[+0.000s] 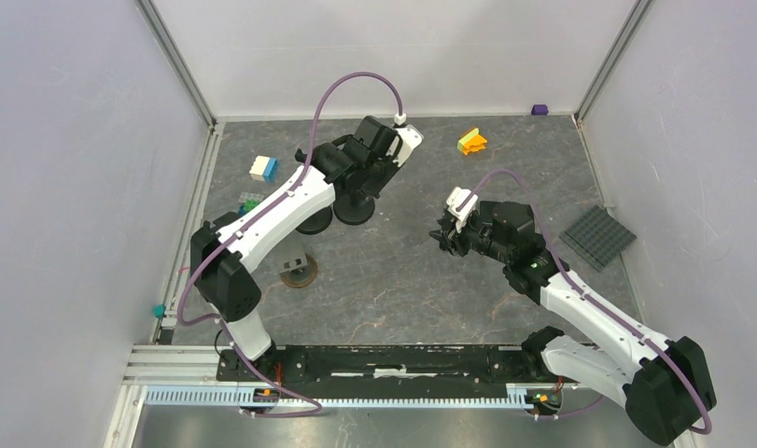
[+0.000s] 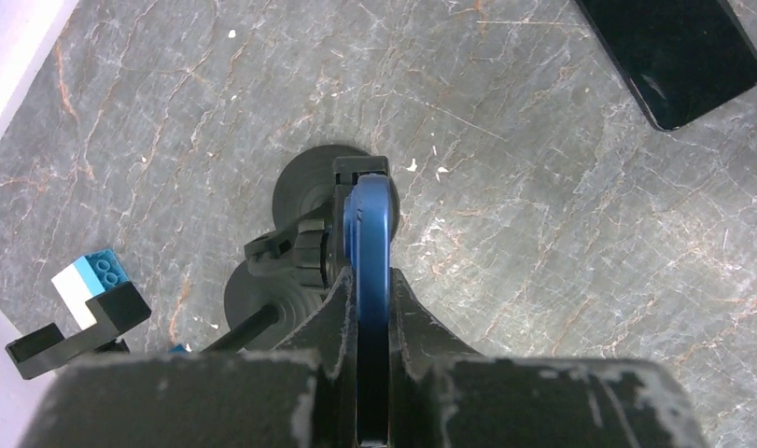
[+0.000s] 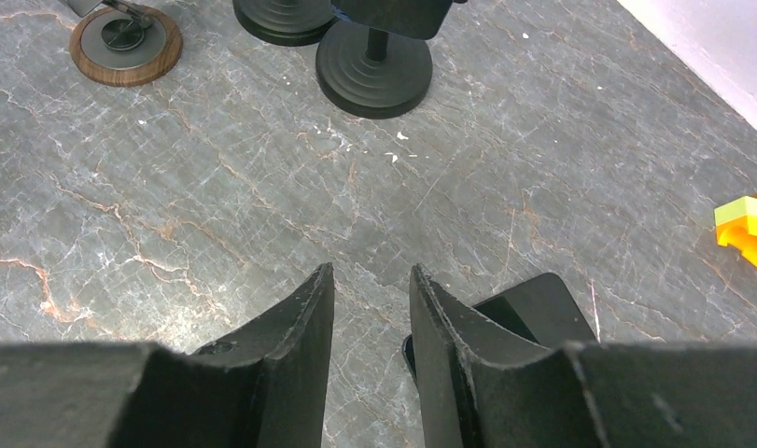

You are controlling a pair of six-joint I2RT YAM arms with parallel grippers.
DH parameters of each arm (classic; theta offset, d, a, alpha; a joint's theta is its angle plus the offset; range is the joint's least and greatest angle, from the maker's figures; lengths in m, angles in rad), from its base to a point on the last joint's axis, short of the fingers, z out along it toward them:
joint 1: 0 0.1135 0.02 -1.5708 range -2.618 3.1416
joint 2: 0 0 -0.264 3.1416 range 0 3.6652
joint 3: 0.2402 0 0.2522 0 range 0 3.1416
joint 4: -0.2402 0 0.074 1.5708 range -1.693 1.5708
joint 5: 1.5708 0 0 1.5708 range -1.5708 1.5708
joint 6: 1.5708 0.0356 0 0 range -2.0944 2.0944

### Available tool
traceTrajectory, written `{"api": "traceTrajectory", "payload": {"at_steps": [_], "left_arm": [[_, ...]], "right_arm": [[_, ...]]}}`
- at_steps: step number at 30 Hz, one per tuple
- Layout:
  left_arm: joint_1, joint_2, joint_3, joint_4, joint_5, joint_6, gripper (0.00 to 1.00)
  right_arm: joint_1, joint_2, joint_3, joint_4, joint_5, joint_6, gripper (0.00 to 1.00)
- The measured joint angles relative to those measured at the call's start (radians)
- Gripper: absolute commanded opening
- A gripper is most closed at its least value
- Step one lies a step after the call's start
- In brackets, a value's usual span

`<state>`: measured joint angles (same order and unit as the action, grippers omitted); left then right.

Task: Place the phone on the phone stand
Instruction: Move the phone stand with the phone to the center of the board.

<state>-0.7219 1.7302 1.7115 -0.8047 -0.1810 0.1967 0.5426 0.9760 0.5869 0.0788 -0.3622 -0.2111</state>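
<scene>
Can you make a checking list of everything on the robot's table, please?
Surface: grey marbled table, a few white specks.
Job's things: black phone lying flat on the table, not on the phone stand.
Clutter: white-and-blue block, yellow-orange block, purple block, grey studded plate, wooden disc.
Grippers: left tool shut on a blue phone at the stand's black holder; right tool open, empty.
Cables: purple cable along each arm.
Surroundings: white walls.

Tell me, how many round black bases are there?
2. The left base and the right base sit side by side under the left arm. Others could hide beneath the arms.
</scene>
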Motion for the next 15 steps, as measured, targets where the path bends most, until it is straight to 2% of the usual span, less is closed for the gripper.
{"api": "traceTrajectory", "payload": {"at_steps": [8,15], "left_arm": [[-0.005,0.000,0.000,-0.001,0.044,0.014,0.02],[0.005,0.000,0.011,-0.017,0.104,0.014,0.02]], "right_arm": [[0.000,0.024,0.000,0.001,-0.008,0.000,0.44],[0.000,0.099,0.028,0.017,-0.019,0.010,0.56]]}}
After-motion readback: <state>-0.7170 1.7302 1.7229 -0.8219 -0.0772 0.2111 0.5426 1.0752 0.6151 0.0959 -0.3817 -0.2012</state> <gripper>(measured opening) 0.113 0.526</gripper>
